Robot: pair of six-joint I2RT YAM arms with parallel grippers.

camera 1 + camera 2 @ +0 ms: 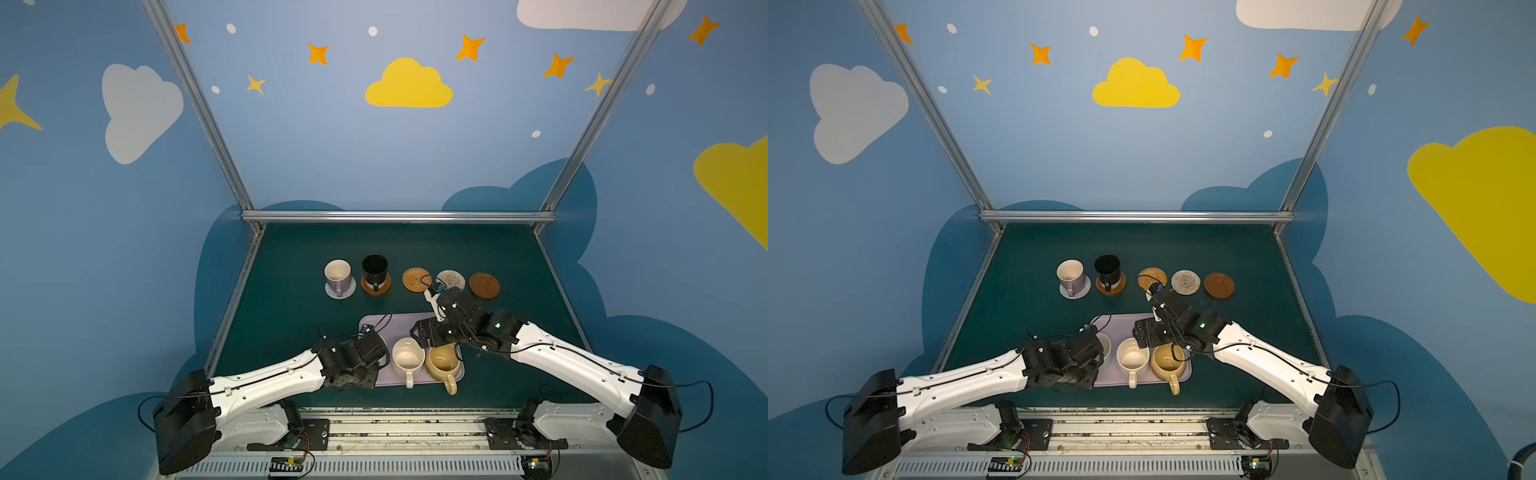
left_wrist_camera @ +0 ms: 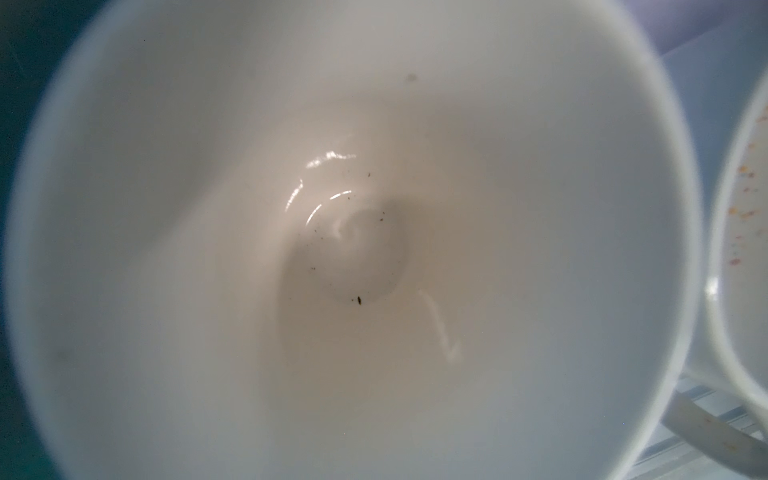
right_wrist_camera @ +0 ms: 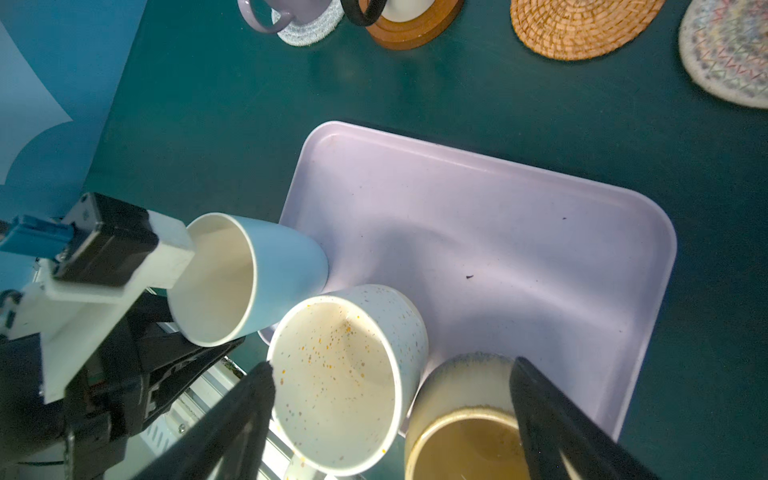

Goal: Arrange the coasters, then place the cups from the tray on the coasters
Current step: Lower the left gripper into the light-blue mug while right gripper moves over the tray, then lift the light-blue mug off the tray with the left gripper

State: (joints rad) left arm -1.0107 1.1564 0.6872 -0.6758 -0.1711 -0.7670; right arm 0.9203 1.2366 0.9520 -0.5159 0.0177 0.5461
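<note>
left gripper [image 3: 199, 347] sits at the light blue mug [image 3: 286, 266] rim, lower left of frame, clench hidden, cannot tell; right gripper [image 3: 392, 368] splayed over speckled mug [image 3: 332, 399]

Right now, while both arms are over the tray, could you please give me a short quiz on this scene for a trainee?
1. How many coasters carry no mug?
2. True or false: the black mug stands on a woven coaster.
3. Fill in: of the mugs on the tray, the left wrist view looks straight down into the ____ one.

Key
1. Three: the orange-tan woven coaster, the cream woven coaster and the bare brown wooden coaster.
2. False: it stands on the second brown wooden coaster.
3. The light blue mug.
</note>
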